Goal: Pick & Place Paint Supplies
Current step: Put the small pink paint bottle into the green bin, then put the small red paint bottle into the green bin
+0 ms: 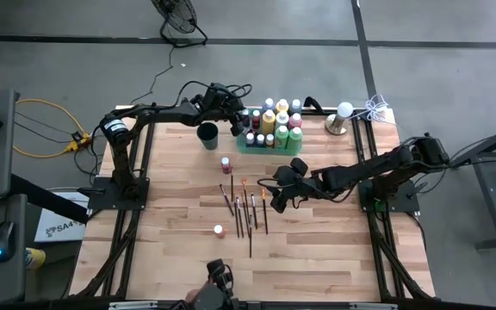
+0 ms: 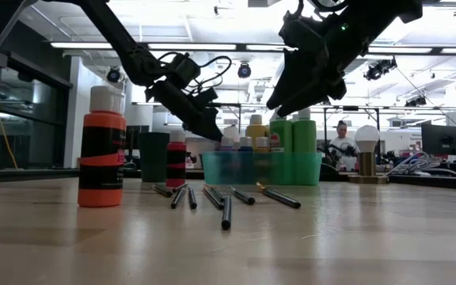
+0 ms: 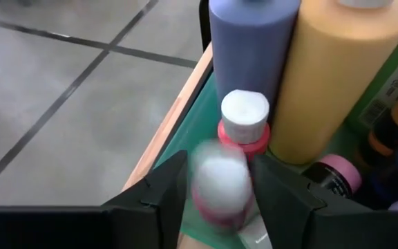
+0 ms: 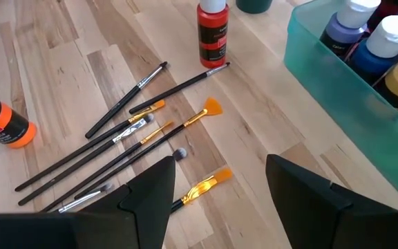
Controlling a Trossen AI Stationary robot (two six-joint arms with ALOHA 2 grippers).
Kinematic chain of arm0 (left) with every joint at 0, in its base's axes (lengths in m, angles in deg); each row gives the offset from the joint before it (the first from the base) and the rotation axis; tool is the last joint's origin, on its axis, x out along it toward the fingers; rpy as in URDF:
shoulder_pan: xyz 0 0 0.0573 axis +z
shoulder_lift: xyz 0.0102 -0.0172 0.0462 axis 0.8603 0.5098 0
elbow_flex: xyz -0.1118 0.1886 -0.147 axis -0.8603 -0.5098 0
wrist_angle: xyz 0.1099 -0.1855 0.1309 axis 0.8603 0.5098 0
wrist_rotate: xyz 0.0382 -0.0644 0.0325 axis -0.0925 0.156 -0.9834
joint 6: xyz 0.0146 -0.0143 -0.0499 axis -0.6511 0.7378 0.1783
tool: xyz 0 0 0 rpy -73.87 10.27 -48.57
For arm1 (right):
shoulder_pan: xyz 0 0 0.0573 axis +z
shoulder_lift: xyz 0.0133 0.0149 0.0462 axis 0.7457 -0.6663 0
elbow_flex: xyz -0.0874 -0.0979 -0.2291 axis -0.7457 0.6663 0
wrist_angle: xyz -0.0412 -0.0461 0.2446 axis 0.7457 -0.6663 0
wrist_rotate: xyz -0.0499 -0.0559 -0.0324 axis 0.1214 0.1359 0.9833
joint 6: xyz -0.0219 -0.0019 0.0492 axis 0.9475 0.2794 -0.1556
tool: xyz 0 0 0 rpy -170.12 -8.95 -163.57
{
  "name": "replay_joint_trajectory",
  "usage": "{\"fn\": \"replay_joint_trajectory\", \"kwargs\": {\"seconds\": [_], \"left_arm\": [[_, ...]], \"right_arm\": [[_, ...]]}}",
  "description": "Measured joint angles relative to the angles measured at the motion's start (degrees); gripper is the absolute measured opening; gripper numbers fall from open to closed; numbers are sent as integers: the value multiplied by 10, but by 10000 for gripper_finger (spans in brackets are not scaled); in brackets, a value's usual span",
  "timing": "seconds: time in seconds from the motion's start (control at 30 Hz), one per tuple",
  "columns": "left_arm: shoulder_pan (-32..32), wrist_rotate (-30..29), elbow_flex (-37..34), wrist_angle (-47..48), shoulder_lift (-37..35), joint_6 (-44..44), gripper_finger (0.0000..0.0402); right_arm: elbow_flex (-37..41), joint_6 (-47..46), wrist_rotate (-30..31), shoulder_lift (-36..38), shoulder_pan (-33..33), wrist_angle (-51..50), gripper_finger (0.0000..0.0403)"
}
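pink bottle [image 3: 221,190] sits between left claw [image 3: 220,200] fingers, over tray [image 3: 185,138].

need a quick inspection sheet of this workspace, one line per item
surface: wooden table, bare toward the front
job's things: paint bottles crowd the green tray; red bottle and orange bottle stand loose; paintbrushes scattered mid-table
clutter: dark cup beside tray; lamp-like white globe at far right corner
grippers: left pincer partly open around a blurred pink bottle over the tray; right pincer open, empty, above brushes
cables: yellow cable on floor left
surroundings: floor fan; person in background
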Motion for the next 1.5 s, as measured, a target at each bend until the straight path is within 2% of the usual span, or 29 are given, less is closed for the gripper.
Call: {"fn": "replay_joint_trajectory", "kwargs": {"seconds": [0.2, 0.4, 0.53, 0.67, 0.8, 0.93, 1.13, 1.37, 1.5], "left_arm": [[0, 0, 0, 0, 0, 2, 201], [0, 0, 0, 21, -29, 6, 211], [0, 0, 0, 74, -72, 6, 211], [0, 26, 0, 155, -125, -5, 212], [0, 54, -10, 225, -173, -9, 212], [0, 76, -45, 249, -217, -9, 212], [-10, 92, -122, 234, -288, 7, 212], [-51, 99, -221, 230, -354, -16, 212], [-75, 99, -276, 226, -376, -23, 212]], "right_arm": [[0, 0, 0, 0, 0, 0, 220], [0, 1, 2, 0, 4, -1, 220], [0, 4, 31, 0, 19, -1, 220], [1, 7, 67, -2, 37, 6, 220], [30, 29, 73, -22, 46, 99, 220], [57, 52, 59, -60, 47, 198, 220], [58, 80, 57, -107, 45, 260, 220], [58, 86, 39, -93, 49, 240, 220], [58, 79, 44, -72, 55, 184, 218]]}}
